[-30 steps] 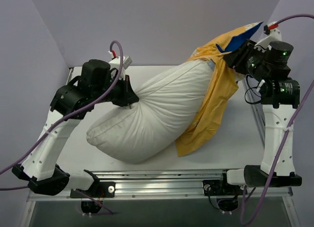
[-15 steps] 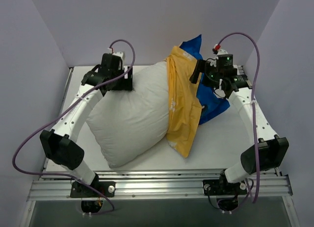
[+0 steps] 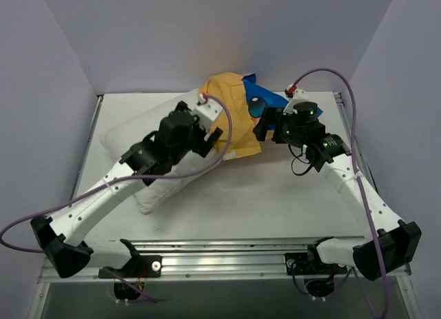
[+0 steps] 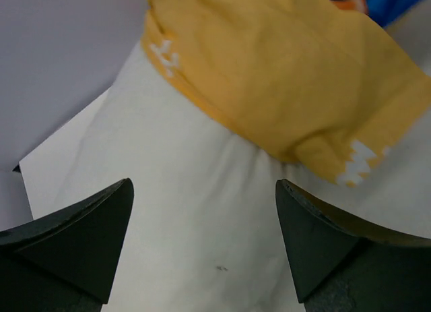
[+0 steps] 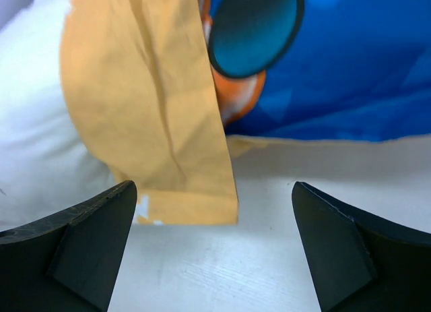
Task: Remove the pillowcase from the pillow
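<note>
Both sets of jaws stand wide and empty: left gripper (image 4: 203, 191), right gripper (image 5: 214, 187). Plump white pillow (image 3: 127, 136) lies on the surface (image 3: 275, 202). Creased pillowcase (image 3: 238, 126), orange-yellow over blue, is bunched on its far end.

In the top view the left arm (image 3: 169, 136) crosses the pillow (image 3: 124, 129) and covers its middle, and the pillow's right end sits out of sight inside the pillowcase (image 3: 231, 109). The 2 wrist views cut the pillowcase off at their upper edges, and the right one's blue print is blurred.
</note>
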Controlling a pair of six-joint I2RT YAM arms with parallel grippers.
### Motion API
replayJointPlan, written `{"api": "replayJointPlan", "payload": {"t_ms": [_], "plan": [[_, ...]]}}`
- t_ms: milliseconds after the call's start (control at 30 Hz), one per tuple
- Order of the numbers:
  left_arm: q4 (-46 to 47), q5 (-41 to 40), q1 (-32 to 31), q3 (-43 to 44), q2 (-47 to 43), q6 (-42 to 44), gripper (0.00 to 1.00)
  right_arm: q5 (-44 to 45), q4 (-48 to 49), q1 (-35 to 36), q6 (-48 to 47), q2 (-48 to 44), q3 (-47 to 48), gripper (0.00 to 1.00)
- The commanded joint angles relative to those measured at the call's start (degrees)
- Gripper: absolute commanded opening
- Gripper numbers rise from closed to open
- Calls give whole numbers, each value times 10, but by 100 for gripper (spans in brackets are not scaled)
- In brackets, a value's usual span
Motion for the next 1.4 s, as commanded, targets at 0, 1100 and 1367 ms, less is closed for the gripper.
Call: {"api": "replayJointPlan", "payload": {"t_ms": [0, 1100, 1367], "plan": [[38, -39, -51, -89, -46, 49, 94, 5, 26, 14, -2, 4, -24, 95], [145, -20, -50, -331, 38, -223, 42, 56, 160, 131, -8, 121, -45, 97], [172, -7, -49, -364, -29, -238, 2, 72, 180, 188, -23, 176, -32, 98]]}}
